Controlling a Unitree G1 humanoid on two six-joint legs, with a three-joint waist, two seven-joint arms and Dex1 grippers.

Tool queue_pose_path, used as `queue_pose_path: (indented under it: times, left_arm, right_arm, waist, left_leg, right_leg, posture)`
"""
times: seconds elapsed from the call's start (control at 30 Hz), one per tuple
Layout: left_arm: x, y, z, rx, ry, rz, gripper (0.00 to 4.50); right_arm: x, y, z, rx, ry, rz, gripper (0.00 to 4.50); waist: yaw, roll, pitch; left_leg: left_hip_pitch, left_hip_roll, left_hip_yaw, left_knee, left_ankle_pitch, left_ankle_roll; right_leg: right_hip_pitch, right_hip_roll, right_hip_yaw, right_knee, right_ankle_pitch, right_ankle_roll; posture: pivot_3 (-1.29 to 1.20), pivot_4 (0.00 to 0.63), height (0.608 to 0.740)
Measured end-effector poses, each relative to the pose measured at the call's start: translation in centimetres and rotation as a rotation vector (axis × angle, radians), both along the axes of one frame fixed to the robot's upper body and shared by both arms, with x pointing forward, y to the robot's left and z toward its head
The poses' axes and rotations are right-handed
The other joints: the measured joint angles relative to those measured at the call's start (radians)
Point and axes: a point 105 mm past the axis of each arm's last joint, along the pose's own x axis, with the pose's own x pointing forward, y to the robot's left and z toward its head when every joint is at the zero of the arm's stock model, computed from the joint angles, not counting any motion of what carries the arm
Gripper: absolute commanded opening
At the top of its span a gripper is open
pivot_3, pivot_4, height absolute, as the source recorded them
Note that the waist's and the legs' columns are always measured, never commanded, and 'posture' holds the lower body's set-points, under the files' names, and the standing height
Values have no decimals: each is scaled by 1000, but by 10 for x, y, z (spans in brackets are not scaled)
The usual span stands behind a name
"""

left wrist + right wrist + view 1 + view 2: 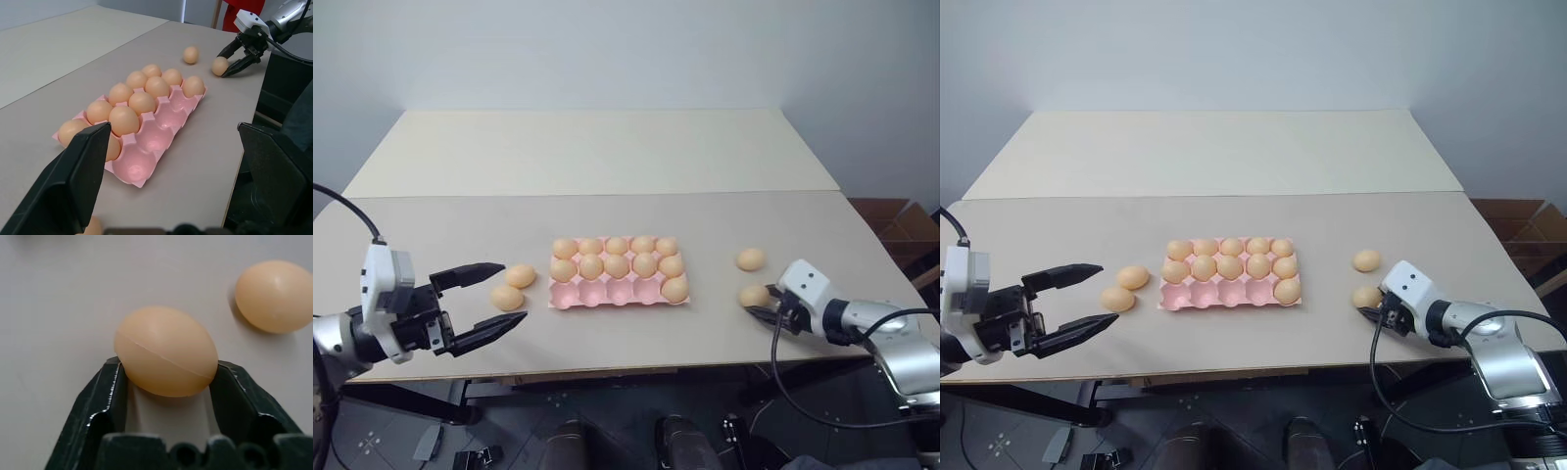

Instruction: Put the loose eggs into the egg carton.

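Note:
The pink egg carton [607,293] lies mid-table with several eggs in it; most front-row cups are bare. Two loose eggs [520,275] [507,298] lie just left of the carton. My left gripper [515,292] hovers open beside them, its fingers spread. To the right of the carton, one loose egg [751,258] rests free on the table. My right gripper [764,305] is closing on the nearer egg [166,350], which sits on the table surface between both fingers [105,391].
The table's front edge [636,370] runs just under both grippers. A second table [597,147] adjoins behind, along a seam. A cardboard box [901,225] stands off the right side.

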Motion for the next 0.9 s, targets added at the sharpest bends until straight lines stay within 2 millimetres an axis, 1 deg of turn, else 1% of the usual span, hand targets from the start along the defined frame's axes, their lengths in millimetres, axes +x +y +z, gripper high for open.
queue_pose_path:
  times: [0.1, 0.2, 0.23, 0.3, 0.37, 0.43, 0.53, 0.6, 0.67, 0.7, 0.8, 0.83, 0.9]
  left_arm:
    - [0, 0, 0, 0, 2, 3, 4500]
    - [0, 0, 0, -1, 1, 6, 4500]
    - [0, 0, 0, -1, 0, 8, 4500]
    - [1, 0, 0, -1, -1, 11, 4500]
    - [1, -1, -1, -2, -1, 9, 4500]
    - [1, -3, -1, -4, 1, 5, 4500]
    - [2, -3, -1, -5, 0, 7, 4500]
    - [2, -3, -1, -5, -1, 10, 4500]
    - [2, -3, -1, -5, -1, 14, 4500]
    - [2, -3, -1, -5, -1, 16, 4500]
    - [2, -3, -1, -5, 0, 18, 4500]
    - [2, -3, -1, -5, 0, 18, 4500]
    - [2, -3, -1, -4, 0, 19, 4500]
  right_arm:
    - [0, 5, 10, -2, -35, 18, 2340]
    - [0, 19, 25, 8, -77, 59, 2340]
    - [0, 28, 34, 20, -105, 89, 2340]
    - [1, 57, 56, 72, -181, 169, 2340]
    - [2, 85, 67, 112, -220, 244, 2340]
    - [2, 109, 67, 146, -213, 297, 2340]
    - [4, 144, 57, 162, -168, 353, 2340]
    - [4, 157, 52, 150, -151, 375, 2340]
    - [5, 161, 42, 133, -124, 370, 2935]
    - [6, 161, 38, 129, -110, 359, 3160]
    - [8, 160, 37, 125, -111, 334, 4206]
    - [8, 159, 38, 126, -111, 329, 4475]
    - [8, 157, 42, 129, -120, 321, 4475]
  waist:
    - [0, 0, 0]
    - [-1, 0, 0]
    - [-4, 0, 0]
    - [-11, 0, 0]
    - [-12, 0, 0]
    - [-9, 0, 0]
    - [-5, 0, 0]
    - [-3, 0, 0]
    - [0, 0, 0]
    - [1, 0, 0]
    - [0, 0, 0]
    - [-1, 0, 0]
    - [-1, 0, 0]
  left_leg:
    - [0, 0, 0, 0, 0, 0]
    - [0, 0, 0, 0, 0, 0]
    - [0, 1, 0, 0, 0, 0]
    - [1, 2, 0, 0, 0, 0]
    - [1, 2, 0, 0, 0, 0]
    - [1, 2, -1, 0, 0, 0]
    - [0, 1, -1, 0, 0, 0]
    - [-2, 0, -1, 0, 0, 0]
    - [-3, -1, -1, 0, 0, 0]
    - [-3, -1, 0, 0, 0, 0]
    - [-3, -1, 0, 0, 0, 0]
    - [-3, -1, 0, 0, 0, 0]
    - [-2, 0, -1, 0, 0, 0]
  right_leg:
    - [0, 0, 0, 0, 0, 0]
    - [0, 0, 0, 0, 0, 0]
    - [0, 0, 0, 0, 0, 0]
    - [0, 2, 0, 1, 0, 0]
    - [0, 2, 0, 1, 0, 0]
    - [-1, 2, 0, 2, 0, 0]
    - [-1, 1, -1, 1, 4, -6]
    - [-1, 0, -1, 0, 4, -6]
    - [-1, -1, -1, -1, 4, -5]
    - [-2, -2, -1, -1, 4, -5]
    - [-2, -1, -1, -1, 5, -4]
    - [-2, -1, -1, -1, 5, -4]
    - [-2, 0, -2, 1, 5, -4]
  posture:
    - [0, 150, 740]
    - [0, 150, 740]
    - [0, 150, 740]
    - [0, 150, 740]
    - [0, 150, 740]
    - [0, 150, 740]
    - [0, 150, 740]
    - [0, 150, 740]
    - [0, 150, 740]
    - [0, 150, 740]
    - [0, 150, 740]
    - [0, 150, 740]
    - [0, 150, 740]
